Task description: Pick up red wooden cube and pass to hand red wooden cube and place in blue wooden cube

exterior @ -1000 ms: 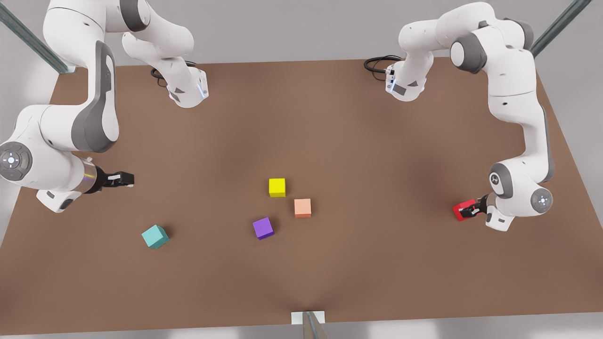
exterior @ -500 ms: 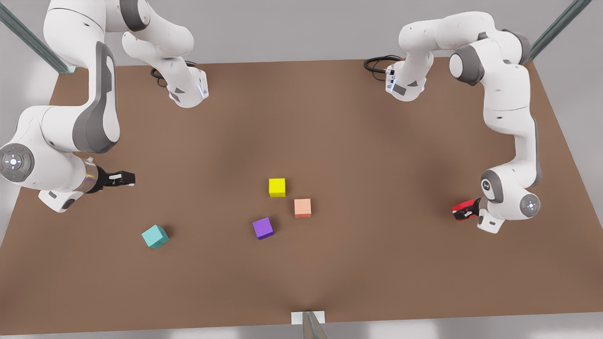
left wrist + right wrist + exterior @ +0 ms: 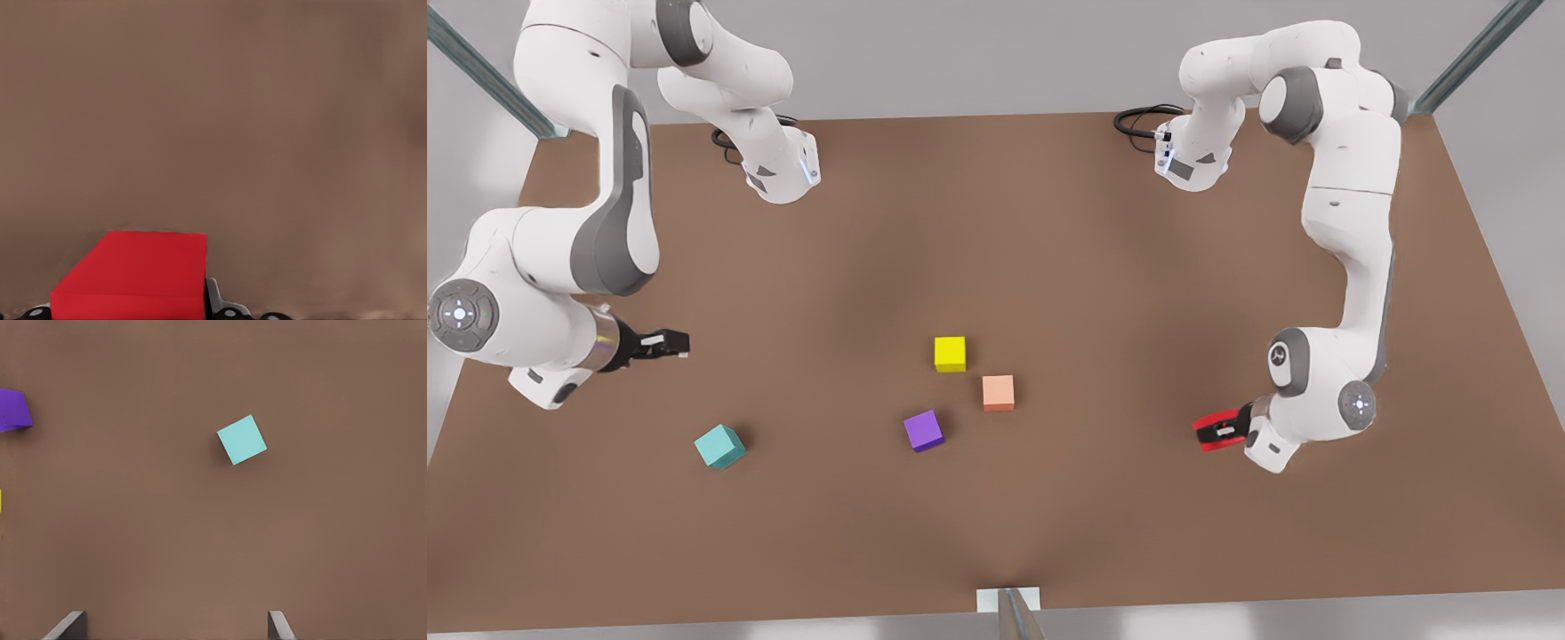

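Note:
The red wooden cube (image 3: 1209,430) is held above the table at the front view's right, with my left gripper (image 3: 1220,432) shut on it. In the left wrist view the red cube (image 3: 133,273) sits between the fingers (image 3: 219,305) over bare table. The hand is my right gripper (image 3: 669,342), black with white fingertips, at the front view's left, open and holding nothing. Its fingertips (image 3: 70,625) stand wide apart in the right wrist view. The blue wooden cube (image 3: 719,446), teal, rests on the table close to the right gripper and appears again as the teal cube (image 3: 241,439).
A yellow cube (image 3: 950,353), a peach-orange cube (image 3: 998,392) and a purple cube (image 3: 923,430) lie grouped at mid-table between the two grippers. The purple cube (image 3: 13,409) is also at the edge of the right wrist view. The brown table (image 3: 1103,267) spreads wide around them.
My left gripper has carried the red cube toward the front view's left and a little nearer the front edge. The right gripper has edged slightly toward the table's middle.

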Controlling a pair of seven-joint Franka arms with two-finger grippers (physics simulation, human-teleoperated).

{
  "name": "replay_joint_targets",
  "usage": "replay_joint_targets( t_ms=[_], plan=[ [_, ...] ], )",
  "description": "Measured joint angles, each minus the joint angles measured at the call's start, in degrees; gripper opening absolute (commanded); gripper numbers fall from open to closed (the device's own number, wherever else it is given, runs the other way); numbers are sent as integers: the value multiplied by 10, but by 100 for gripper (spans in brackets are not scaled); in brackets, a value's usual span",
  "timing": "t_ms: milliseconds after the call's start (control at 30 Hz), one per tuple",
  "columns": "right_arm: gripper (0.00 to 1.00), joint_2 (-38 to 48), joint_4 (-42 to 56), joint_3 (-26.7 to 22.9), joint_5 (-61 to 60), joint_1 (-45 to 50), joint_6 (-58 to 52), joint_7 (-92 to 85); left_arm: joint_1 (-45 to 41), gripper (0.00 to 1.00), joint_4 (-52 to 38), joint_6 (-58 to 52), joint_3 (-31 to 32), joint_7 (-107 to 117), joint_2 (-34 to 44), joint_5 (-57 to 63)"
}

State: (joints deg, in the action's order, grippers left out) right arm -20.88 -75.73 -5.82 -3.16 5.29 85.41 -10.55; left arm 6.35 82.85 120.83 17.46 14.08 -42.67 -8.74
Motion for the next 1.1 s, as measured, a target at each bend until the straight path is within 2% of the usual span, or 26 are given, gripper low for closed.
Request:
replay_joint_targets(
  t_ms=[100,200,267,400,567,633,767,1100],
  plan=[
    [100,-80,46,1,-142,1,10,-45,-4,59,-38,-29,124,51,-7,-56],
    [100,-164,75,-1,-301,-7,19,-122,-40,59,-163,-35,214,94,-86,-90],
    [100,-188,82,-3,-381,-15,25,-182,-64,59,-228,-5,296,107,-163,-106],
    [100,-213,65,0,-543,-14,35,-324,-90,62,-267,68,381,92,-240,-139],
    [100,-210,27,6,-725,16,45,-507,-87,60,-267,115,405,52,-270,-170],
    [100,-208,9,35,-760,23,46,-570,-84,59,-268,121,406,31,-279,-182],
    [100,-202,-23,74,-798,28,49,-681,-79,58,-267,128,406,-14,-285,-211],
    [100,-200,-37,80,-831,49,161,-904,-79,58,-264,135,403,-102,-286,-250]
  ],
)
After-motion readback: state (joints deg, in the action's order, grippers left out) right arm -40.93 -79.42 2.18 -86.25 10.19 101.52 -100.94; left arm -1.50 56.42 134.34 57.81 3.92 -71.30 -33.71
